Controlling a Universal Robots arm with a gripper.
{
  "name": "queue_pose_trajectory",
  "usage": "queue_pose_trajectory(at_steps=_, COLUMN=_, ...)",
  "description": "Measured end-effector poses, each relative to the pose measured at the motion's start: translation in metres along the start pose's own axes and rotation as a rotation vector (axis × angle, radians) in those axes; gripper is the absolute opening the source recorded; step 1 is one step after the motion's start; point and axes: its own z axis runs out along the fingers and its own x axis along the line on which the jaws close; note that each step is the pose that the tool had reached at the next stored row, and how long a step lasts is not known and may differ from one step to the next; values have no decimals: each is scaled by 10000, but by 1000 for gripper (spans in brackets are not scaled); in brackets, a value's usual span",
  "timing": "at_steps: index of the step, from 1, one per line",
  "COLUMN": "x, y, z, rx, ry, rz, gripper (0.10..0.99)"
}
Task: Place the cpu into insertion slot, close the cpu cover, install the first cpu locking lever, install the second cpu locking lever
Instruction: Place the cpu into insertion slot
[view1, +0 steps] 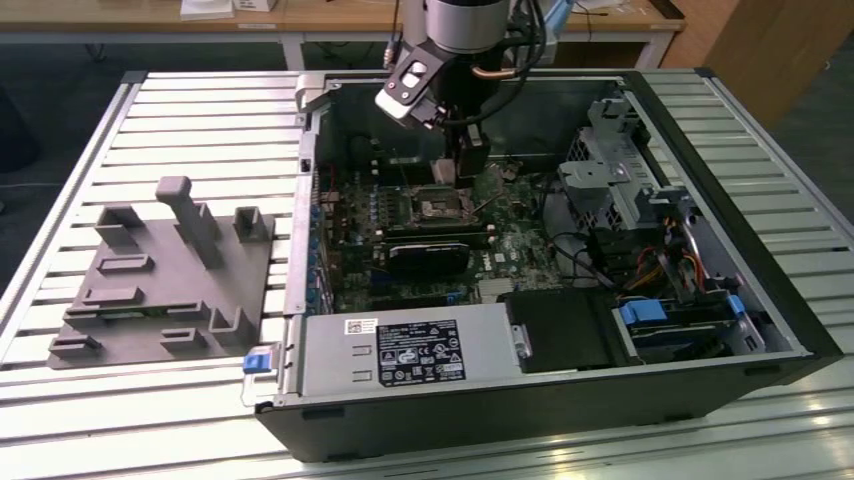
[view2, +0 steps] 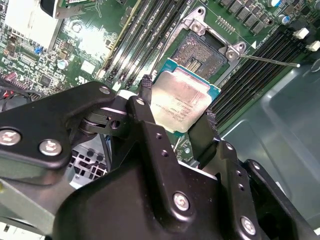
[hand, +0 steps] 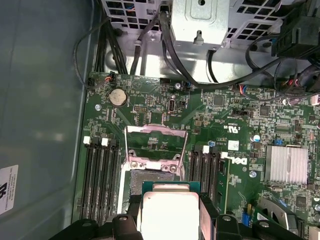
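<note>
Claw (view2: 178, 100) clamped on cpu (view2: 186, 96) edges — hovering near insertion slot (view2: 202, 50), cpu cover (hand: 150, 163) raised.

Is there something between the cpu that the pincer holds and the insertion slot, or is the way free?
Nothing visible stands between them. The pincer holds the cpu close to the insertion slot, whose contacts lie bare; the cpu cover is swung open, off the slot.

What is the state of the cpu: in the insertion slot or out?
Out: the jaws grip the cpu, and the insertion slot lies bare beside it.
</note>
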Motion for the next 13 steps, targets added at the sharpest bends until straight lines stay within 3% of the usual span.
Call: queue_pose_trajectory(at_steps=13, x=51, y=-3, z=99, rx=2, ry=-11, rz=0, gripper=541)
